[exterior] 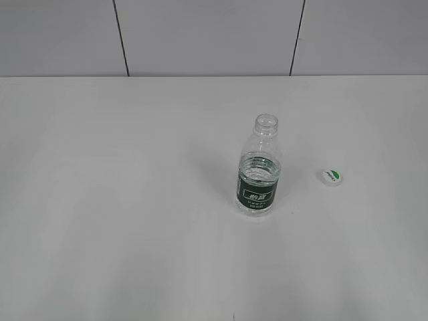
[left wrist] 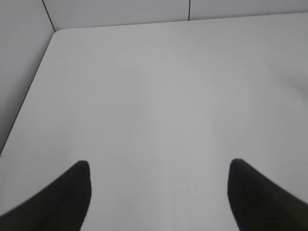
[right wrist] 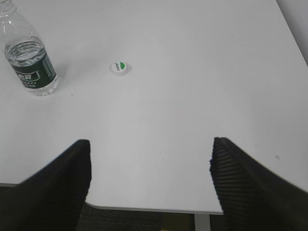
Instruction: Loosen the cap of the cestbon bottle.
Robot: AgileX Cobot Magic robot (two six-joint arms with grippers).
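Note:
The cestbon bottle (exterior: pixel 259 167) stands upright on the white table, clear plastic with a dark green label band, its neck bare and without a cap. It also shows at the top left of the right wrist view (right wrist: pixel 28 55). The white cap (exterior: pixel 331 176) with a green half-circle mark lies flat on the table to the bottle's right, apart from it, and shows in the right wrist view (right wrist: pixel 120 68). My right gripper (right wrist: pixel 150 147) is open and empty over the table's near edge. My left gripper (left wrist: pixel 159 166) is open and empty above bare table. Neither gripper appears in the exterior view.
The white table (exterior: pixel 134 200) meets a grey panelled wall (exterior: pixel 200 33) at the back. The table's near edge and a leg (right wrist: pixel 202 221) show in the right wrist view. The left wrist view shows the table's far left corner (left wrist: pixel 60 32).

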